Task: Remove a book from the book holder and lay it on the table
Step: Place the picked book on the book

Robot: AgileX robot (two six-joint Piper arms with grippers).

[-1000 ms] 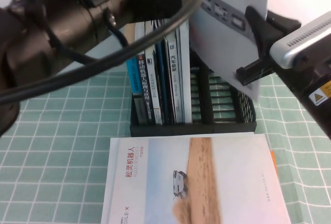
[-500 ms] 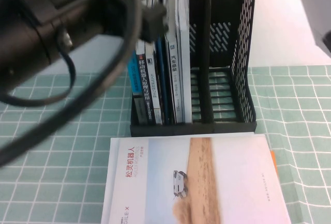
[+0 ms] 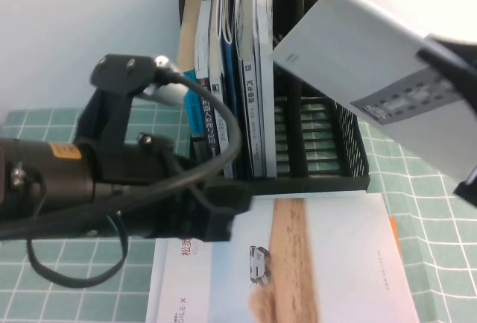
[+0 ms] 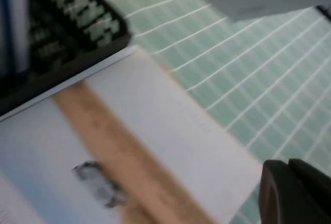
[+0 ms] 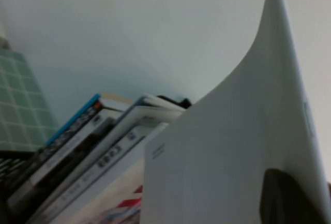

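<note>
The book (image 3: 373,77), white with a grey printed block on its back, hangs tilted in the air above the right side of the black book holder (image 3: 350,151). My right gripper (image 3: 447,118) is shut on its right part at the view's edge. In the right wrist view the book (image 5: 232,146) fills most of the frame's right half, with one dark finger (image 5: 289,200) against it. My left gripper (image 3: 216,218) is shut and empty. It hovers well above the far left corner of a white booklet (image 3: 328,256) that lies on the table (image 3: 45,125). Its fingers (image 4: 295,193) show in the left wrist view.
The booklet has a tan sand strip, a small vehicle and a red title, and also shows in the left wrist view (image 4: 155,125). Several upright books (image 3: 238,77) fill the holder's left slots and its right slots are bare. The left arm (image 3: 89,181) spans the left foreground.
The left arm has swung down from the top of the view to well above the table's left. The book, mostly out of view half a second ago, is back at the right, lower in the view and tilted.
</note>
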